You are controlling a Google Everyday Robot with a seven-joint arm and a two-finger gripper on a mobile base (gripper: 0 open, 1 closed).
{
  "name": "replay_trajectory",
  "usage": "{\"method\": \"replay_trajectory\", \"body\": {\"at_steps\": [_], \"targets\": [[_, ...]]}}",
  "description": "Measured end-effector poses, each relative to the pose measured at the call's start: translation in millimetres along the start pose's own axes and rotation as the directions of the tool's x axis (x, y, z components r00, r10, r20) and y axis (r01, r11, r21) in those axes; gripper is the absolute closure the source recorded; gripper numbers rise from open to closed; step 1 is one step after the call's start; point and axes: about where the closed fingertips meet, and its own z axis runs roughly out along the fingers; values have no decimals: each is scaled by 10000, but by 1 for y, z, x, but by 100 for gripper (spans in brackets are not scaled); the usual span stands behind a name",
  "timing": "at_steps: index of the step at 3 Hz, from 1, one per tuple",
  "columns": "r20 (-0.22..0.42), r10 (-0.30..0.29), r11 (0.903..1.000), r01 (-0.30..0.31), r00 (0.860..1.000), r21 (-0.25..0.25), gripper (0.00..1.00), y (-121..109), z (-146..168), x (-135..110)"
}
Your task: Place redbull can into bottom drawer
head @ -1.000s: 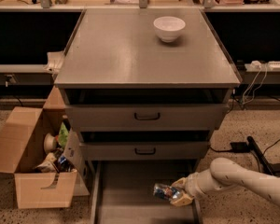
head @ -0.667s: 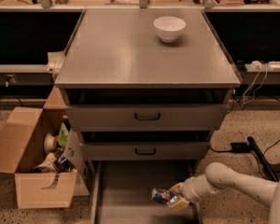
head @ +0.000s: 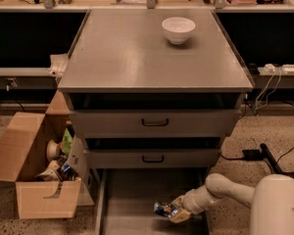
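One redbull can [head: 162, 209], blue and silver, on its side inside the bottom drawer [head: 132, 195], toward 5 o'clock on the pulled-out grey tray. Cannot tell whether it touches the tray floor or sits just above it. Pinched at its 3 o'clock end by the gripper [head: 179, 214], claw pressed onto the metal, low in the tray near its 3 o'clock edge.

Reaching in from 3 o'clock, the white arm [head: 220, 187], bent at the elbow and joined to the rounded white robot body [head: 279, 204] in the 4 o'clock corner of the scene.

At 12 o'clock from the can, two more grey drawers stacked one over the other: middle drawer [head: 191, 158], then top drawer [head: 201, 124]. Over those, the flat grey cabinet top [head: 137, 58], bearing a white bowl [head: 178, 29] upright toward its 1 o'clock part, well apart from the can.

At 9 o'clock from the bottom drawer, down on the speckled ground, an open cardboard box [head: 29, 180] holding mixed items, just beside the cabinet.
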Motion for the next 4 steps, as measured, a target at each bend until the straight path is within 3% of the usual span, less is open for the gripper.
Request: {"method": "replay_trajectory", "body": {"at_steps": [2,4], "targets": [[-48,236,9991,-238,9997,-358,100,-36,42,15],[-358,618,9961,-639,9974,-614,62,-49,69,28]]}}
